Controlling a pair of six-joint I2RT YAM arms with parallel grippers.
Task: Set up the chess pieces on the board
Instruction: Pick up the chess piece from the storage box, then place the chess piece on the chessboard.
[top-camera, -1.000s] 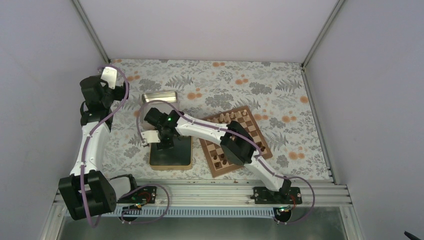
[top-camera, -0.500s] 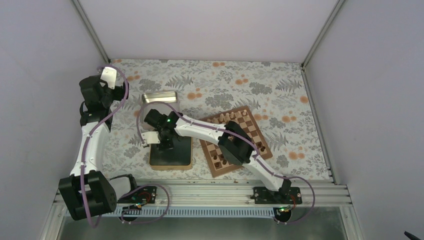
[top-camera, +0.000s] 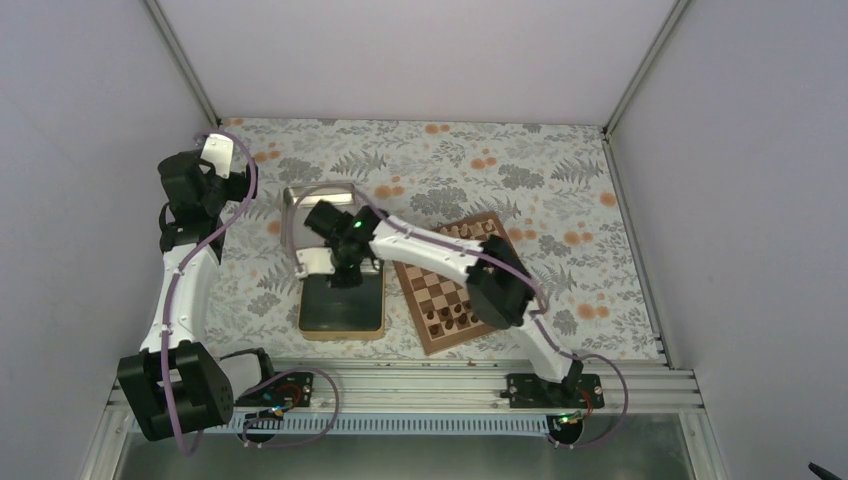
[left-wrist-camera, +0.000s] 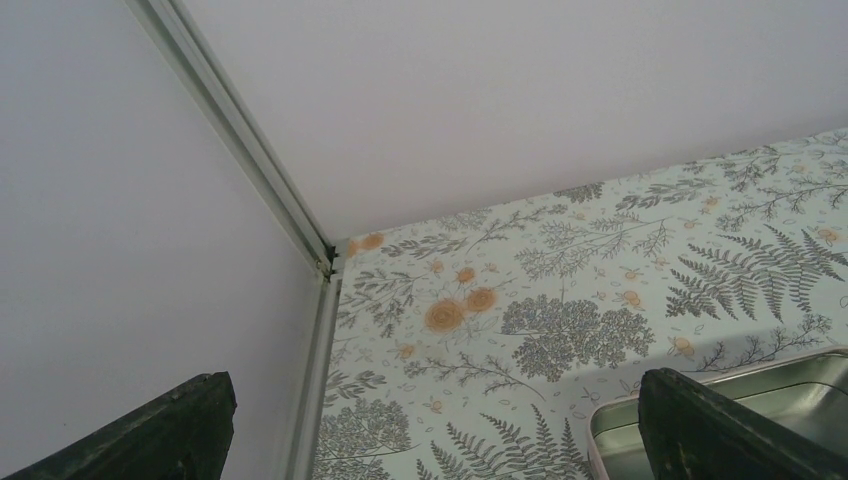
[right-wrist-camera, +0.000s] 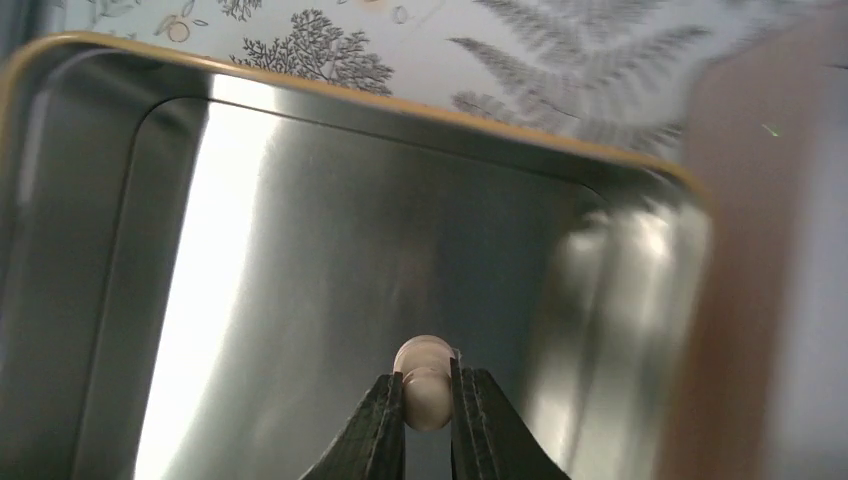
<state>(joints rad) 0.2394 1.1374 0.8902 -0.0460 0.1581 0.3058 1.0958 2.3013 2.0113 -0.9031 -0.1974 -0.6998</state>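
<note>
The right gripper (right-wrist-camera: 428, 388) pinched a pale pawn (right-wrist-camera: 425, 356), base outward, over the tin (right-wrist-camera: 250, 250), the board (top-camera: 437, 291) lying to its right.

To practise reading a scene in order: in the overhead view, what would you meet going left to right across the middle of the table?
left arm → near metal tin → chessboard. The right arm lies across both tin and board, so it is left out.
</note>
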